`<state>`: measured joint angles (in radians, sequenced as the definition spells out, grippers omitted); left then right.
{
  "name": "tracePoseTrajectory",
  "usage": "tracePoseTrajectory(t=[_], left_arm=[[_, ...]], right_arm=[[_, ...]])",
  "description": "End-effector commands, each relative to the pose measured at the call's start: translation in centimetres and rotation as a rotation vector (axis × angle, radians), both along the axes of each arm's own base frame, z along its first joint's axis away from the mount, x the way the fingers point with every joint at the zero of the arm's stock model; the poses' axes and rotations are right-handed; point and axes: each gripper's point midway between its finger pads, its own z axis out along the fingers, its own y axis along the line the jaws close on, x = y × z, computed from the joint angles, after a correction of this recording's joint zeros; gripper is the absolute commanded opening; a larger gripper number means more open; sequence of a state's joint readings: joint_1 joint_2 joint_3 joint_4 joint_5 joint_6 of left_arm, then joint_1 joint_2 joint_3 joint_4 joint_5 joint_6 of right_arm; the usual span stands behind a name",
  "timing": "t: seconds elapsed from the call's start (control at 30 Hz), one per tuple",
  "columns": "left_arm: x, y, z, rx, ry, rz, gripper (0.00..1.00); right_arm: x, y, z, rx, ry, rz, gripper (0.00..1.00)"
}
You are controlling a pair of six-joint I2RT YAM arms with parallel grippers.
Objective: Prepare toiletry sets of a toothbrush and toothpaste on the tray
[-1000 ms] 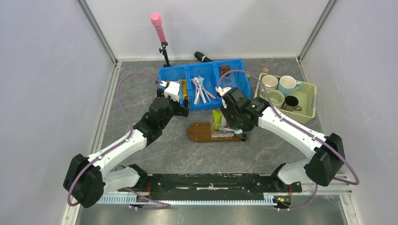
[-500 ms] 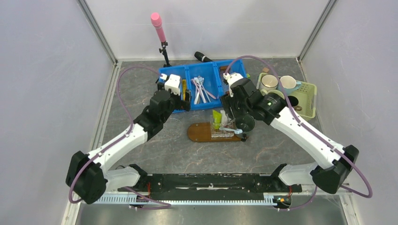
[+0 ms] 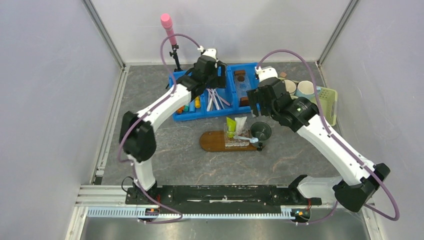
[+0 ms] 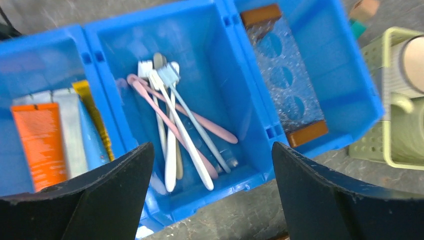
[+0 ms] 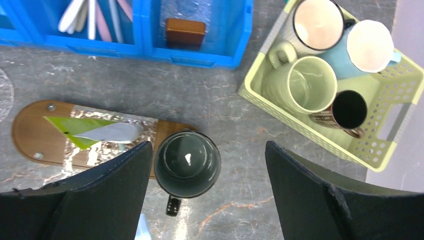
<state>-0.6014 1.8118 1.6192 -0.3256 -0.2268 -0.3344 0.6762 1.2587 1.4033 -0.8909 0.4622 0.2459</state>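
Observation:
The brown oval tray (image 3: 212, 141) (image 5: 30, 135) lies in front of the blue bin. On it rest a green toothpaste (image 3: 231, 125) (image 5: 75, 125) and a white toothpaste (image 3: 241, 123) (image 5: 112, 132), with a light blue toothbrush (image 3: 248, 139) across its right part. My right gripper (image 3: 256, 104) (image 5: 207, 200) hangs open and empty high above the tray's right end. My left gripper (image 3: 212, 82) (image 4: 212, 200) is open over the bin's middle compartment. There another pale blue toothbrush (image 4: 200, 127) lies among white and pink ones.
A dark mug (image 3: 261, 131) (image 5: 187, 162) stands at the tray's right end, handle toward me. The blue bin (image 3: 250, 107) (image 4: 250, 115) holds orange and yellow tubes (image 4: 42, 142) on its left. A pale green basket (image 3: 327, 107) (image 5: 380, 145) of mugs sits at right. A pink-topped stand (image 3: 169, 30) rises behind the bin.
My right gripper opened, left the white toothpaste on the tray and rose back toward the bin. My left arm swung from the bin's left side to over its middle compartment.

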Motion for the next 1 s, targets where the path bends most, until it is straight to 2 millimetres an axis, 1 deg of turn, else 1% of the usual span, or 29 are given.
tracePoseTrajectory(t=[0.0, 0.03, 0.07, 0.13, 0.2, 0.27, 0.33, 0.5, 0.63, 0.77, 0.83, 0.9, 0.97], left_arm=[[0.2, -0.3, -3.4, -0.005, 0.190, 0.093, 0.91], [0.4, -0.5, -4.3, 0.002, 0.212, 0.100, 0.91], [0.7, -0.8, -4.6, 0.004, 0.224, 0.101, 0.89], [1.1, -1.2, -5.8, 0.012, 0.254, 0.104, 0.87], [1.3, -1.6, -7.0, 0.015, 0.278, 0.104, 0.81], [1.3, -1.9, -8.1, 0.014, 0.303, 0.101, 0.76], [1.2, -2.1, -9.2, 0.015, 0.325, 0.102, 0.70], [1.3, -2.1, -12.1, 0.045, 0.369, 0.115, 0.58], [1.4, -1.6, -14.4, 0.079, 0.398, 0.139, 0.54], [1.4, -1.2, -15.8, 0.098, 0.418, 0.157, 0.52], [1.5, -1.0, -16.4, 0.102, 0.427, 0.158, 0.49], [1.4, -1.0, -16.7, 0.104, 0.435, 0.157, 0.42], [1.3, -1.1, -16.5, 0.102, 0.439, 0.148, 0.32]], right_arm=[[0.1, -2.1, 0.5, 0.012, -0.058, -0.074, 0.89], [0.1, -2.4, 0.3, 0.013, -0.059, -0.079, 0.89], [0.0, -2.7, 0.2, 0.015, -0.061, -0.085, 0.89], [-0.3, -3.3, -0.3, 0.013, -0.058, -0.095, 0.89], [-0.4, -3.8, -0.5, 0.009, -0.056, -0.103, 0.89], [-0.4, -4.2, -0.7, 0.003, -0.054, -0.110, 0.89], [-0.4, -4.5, -0.9, -0.002, -0.051, -0.116, 0.89], [-0.3, -4.8, -1.4, -0.004, -0.042, -0.120, 0.89], [-0.4, -4.7, -1.9, -0.003, -0.032, -0.119, 0.89], [-0.6, -4.7, -2.5, 0.003, -0.018, -0.115, 0.89], [-0.7, -4.7, -2.6, 0.006, -0.017, -0.119, 0.89], [-0.7, -4.8, -2.7, 0.007, -0.016, -0.122, 0.89], [-0.8, -5.0, -2.6, 0.008, -0.019, -0.126, 0.89]])
